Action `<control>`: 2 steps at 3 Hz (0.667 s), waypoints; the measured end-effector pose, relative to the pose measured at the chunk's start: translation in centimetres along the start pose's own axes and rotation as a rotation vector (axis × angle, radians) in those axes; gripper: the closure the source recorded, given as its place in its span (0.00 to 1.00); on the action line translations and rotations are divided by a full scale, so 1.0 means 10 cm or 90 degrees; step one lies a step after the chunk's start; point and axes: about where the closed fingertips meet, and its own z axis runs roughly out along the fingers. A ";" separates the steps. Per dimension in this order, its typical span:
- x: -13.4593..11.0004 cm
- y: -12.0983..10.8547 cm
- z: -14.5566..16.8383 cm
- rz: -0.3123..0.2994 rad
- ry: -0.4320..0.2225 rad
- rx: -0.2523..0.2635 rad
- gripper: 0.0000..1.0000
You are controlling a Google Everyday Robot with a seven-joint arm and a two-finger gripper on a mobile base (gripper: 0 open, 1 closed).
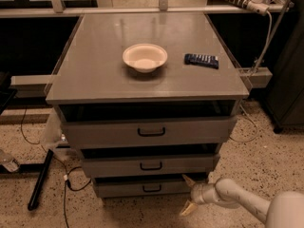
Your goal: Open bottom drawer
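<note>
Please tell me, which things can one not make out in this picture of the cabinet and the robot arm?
1. Inside of the narrow grey metal bottom drawer: camera view, hidden by its own front and the drawer above.
2. Whether the open two-finger gripper, low beside that drawer's right end, touches it: one view, no depth.
3. Print on the dark blue flat packet: too small.
4. White arm: cut off by the lower right edge.

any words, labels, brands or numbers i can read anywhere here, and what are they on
No text can be read.
Dark blue packet on the cabinet top: pale marks, too blurred to read.
Bowl: no lettering visible.
Bottom drawer: no label visible.
Claw, open, low beside that drawer's right end: no markings visible.
</note>
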 end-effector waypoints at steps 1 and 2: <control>0.18 -0.11 0.14 0.005 0.011 0.001 0.00; 0.25 -0.20 0.19 0.004 0.019 0.003 0.00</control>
